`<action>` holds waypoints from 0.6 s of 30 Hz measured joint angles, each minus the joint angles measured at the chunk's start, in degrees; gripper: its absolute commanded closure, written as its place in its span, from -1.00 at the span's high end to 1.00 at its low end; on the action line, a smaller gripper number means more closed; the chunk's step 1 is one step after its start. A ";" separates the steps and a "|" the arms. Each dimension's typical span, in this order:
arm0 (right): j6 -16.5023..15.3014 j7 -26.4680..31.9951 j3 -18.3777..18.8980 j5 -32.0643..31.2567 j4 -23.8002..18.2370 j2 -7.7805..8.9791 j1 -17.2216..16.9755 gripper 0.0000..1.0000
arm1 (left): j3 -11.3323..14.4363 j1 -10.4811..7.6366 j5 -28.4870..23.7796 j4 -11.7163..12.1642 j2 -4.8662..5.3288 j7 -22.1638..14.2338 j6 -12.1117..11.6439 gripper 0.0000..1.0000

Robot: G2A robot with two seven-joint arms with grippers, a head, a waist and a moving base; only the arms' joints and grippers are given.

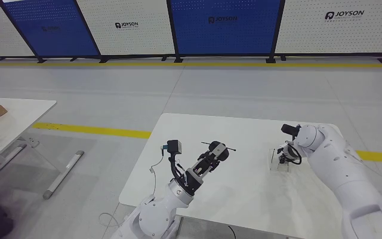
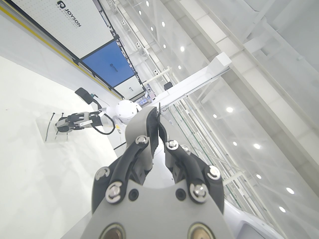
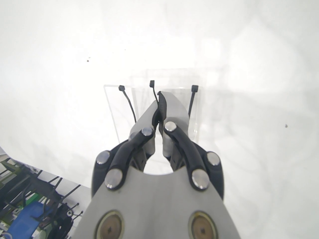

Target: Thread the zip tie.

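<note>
My left gripper (image 1: 216, 152) is held above the white table (image 1: 239, 197) near its front left, tilted upward. It is shut on a thin black zip tie (image 1: 230, 147), whose tip (image 2: 159, 106) pokes out past the pads. At the table's right stands a clear acrylic stand (image 3: 112, 110) holding three black zip ties upright. My right gripper (image 3: 159, 99) is at this stand, shut on the middle zip tie (image 3: 152, 88). The left tie (image 3: 128, 101) and right tie (image 3: 192, 99) stand free on either side. The left wrist view also catches the right gripper (image 2: 62, 126) at the stand (image 2: 49, 135).
Bare white tabletop lies between the two grippers (image 1: 250, 161). A second white table (image 1: 24, 113) stands off to the left across the floor. Below the table edge, the right wrist view shows loose black ties and a blue object (image 3: 27, 215).
</note>
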 measured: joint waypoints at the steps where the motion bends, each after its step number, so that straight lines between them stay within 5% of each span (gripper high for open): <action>1: -0.22 -0.13 0.03 -0.05 0.20 -0.08 0.05 -1.00 | 0.00 0.00 0.00 0.00 0.00 0.00 0.00 -1.00; 10: -2.68 -1.97 0.62 -1.55 -0.03 0.21 -0.60 -1.00 | 0.00 0.00 0.00 0.00 0.00 0.00 0.00 -1.00; 18: -5.45 -2.98 3.40 -1.96 -4.88 2.63 -2.92 -1.00 | 0.00 0.00 0.00 0.00 0.00 0.00 0.00 -1.00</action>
